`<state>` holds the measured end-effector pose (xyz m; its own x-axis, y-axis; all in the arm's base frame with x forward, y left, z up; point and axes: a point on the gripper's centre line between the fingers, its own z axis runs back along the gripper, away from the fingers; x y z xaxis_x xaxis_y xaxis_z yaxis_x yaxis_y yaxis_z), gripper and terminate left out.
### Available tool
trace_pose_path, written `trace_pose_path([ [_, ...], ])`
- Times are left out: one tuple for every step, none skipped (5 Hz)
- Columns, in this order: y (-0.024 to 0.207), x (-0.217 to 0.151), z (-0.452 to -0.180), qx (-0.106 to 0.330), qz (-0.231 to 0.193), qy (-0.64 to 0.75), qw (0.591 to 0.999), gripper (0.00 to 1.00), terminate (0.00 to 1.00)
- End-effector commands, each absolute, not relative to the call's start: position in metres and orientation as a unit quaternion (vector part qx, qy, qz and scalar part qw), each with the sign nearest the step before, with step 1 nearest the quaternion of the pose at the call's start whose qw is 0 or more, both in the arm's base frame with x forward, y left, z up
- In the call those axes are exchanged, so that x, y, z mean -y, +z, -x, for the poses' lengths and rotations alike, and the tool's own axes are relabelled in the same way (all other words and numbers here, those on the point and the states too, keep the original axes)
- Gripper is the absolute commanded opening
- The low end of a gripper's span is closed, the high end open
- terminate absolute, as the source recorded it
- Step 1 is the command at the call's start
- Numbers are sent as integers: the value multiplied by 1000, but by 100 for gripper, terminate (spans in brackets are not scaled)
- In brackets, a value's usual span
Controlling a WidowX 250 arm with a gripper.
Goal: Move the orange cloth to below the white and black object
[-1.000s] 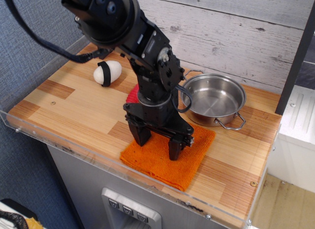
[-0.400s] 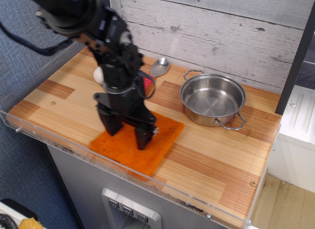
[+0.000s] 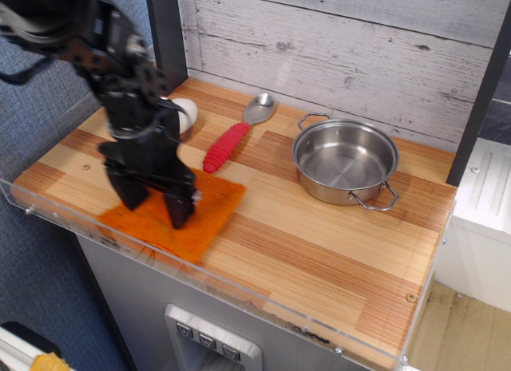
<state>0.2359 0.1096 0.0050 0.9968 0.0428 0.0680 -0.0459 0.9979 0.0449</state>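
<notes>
**A:** What's different from a second ago?

**B:** The orange cloth [image 3: 177, 215] has slid a long way left across the wooden counter [image 3: 319, 243]. It was lying in front of the steel pot [image 3: 345, 161]; now it sits at the front left, well apart from the pot. The gripper [image 3: 156, 203] has travelled with it, fingers pointing down onto the cloth.

**A:** Is it pinching the fabric?

**B:** The fingers stand spread, one near the cloth's left side and one nearer its middle, both tips touching the fabric. I judge it is pressing and dragging rather than pinching, though a fold caught between the tips can't be ruled out.

**A:** And the white and black object [image 3: 184, 114]?

**B:** At the back left, partly hidden behind the arm. The cloth now lies toward the camera from it, so the move looks nearly finished, perhaps done.

**A:** Room left?

**B:** Little. The cloth's front corner is close to the clear guard rail [image 3: 239, 285] along the counter edge, and the left edge is near too. The red-handled spoon [image 3: 231, 140] lies just beside the cloth's back right corner. Open room is all to the right.
</notes>
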Motion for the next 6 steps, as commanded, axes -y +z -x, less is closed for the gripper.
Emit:
trace_pose_path([
  [7,-163,-237,46,-25,47,997,100,0],
  [7,-155,-241,51,-14,40,998,100,0],
  [31,-132,-257,102,20,44,994,100,0],
  [82,-119,-276,159,21,44,986,100,0],
  [116,-115,-282,185,29,42,981,100,0],
  [125,-95,-289,173,39,25,984,100,0],
])
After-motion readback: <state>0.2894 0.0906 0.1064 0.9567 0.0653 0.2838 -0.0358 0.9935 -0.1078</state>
